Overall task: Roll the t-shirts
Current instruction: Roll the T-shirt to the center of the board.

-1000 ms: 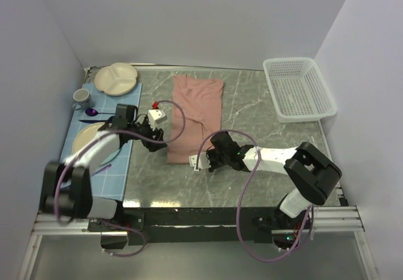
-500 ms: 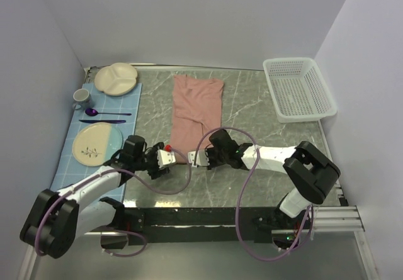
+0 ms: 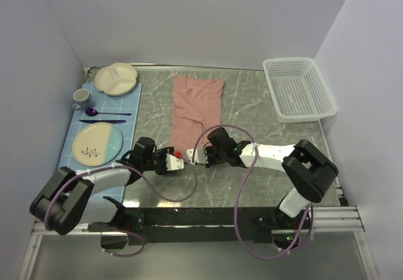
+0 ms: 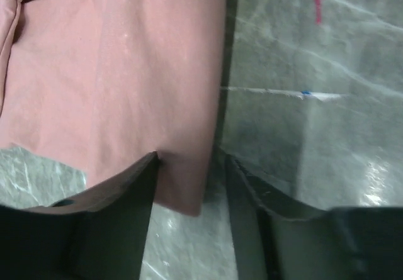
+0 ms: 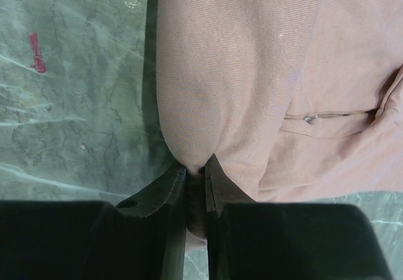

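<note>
My right claw is nearly closed, pinching a bulge of the pink t-shirt at its near end. My left claw stands partly open, its 2 fingers straddling the shirt's near side edge and gripping nothing. From above, both claws hide the near hem. The shirt lies on the table, folded into 1 long strip running from me toward the far wall.

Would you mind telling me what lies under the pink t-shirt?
Only the grey marbled table shows around the t-shirt; the cloth hides whatever lies beneath. The right gripper pinches its near hem.
</note>
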Motion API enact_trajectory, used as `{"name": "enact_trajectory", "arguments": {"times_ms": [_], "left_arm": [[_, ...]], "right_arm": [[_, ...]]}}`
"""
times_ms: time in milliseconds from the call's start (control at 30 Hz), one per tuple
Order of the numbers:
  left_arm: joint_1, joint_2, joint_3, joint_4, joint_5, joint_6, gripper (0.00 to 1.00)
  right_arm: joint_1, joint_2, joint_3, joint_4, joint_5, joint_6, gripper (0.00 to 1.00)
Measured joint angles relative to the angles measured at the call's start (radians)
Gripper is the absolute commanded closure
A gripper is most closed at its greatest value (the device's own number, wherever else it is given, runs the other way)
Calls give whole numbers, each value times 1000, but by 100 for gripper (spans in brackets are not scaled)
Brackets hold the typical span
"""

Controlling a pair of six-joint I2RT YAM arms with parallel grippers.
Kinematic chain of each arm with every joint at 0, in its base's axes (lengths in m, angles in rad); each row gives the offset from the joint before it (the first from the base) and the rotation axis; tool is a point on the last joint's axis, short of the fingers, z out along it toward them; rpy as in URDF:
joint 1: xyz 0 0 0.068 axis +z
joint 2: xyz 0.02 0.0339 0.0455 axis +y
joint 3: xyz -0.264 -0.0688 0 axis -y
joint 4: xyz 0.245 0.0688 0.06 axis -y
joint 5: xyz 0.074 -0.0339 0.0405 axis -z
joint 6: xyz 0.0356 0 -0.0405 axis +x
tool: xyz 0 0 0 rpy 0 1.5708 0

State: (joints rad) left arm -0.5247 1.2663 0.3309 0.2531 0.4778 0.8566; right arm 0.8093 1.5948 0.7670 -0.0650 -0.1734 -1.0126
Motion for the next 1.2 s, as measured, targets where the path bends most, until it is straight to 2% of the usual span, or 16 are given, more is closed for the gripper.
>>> {"name": "enact_trajectory", "arguments": {"times_ms": [33,100,133,233,333,533,700,967,1200], "left_arm": [[-5,21,14,1,-7,1,65],[-10,66,48,-1,-20,-2,74],[-11,82,60,-4,-28,-7,83],[-8,108,96,-37,-29,-9,94],[1,105,137,-126,0,-8,99],[34,92,288,-434,121,25,98],[59,136,478,-737,249,77,95],[98,380,721,-1151,394,189,95],[174,647,914,-1337,488,214,94]], "right_arm": [[0,0,0,-1,0,2,86],[0,0,0,-3,0,6,86],[0,0,0,-3,0,10,87],[-5,-1,0,-8,-7,31,91],[-9,-19,0,-24,-23,56,94],[-35,-98,0,-97,-107,121,95],[-79,-133,36,-235,-249,171,94],[-151,-106,130,-414,-456,290,92],[-270,82,283,-529,-555,316,90]]}}
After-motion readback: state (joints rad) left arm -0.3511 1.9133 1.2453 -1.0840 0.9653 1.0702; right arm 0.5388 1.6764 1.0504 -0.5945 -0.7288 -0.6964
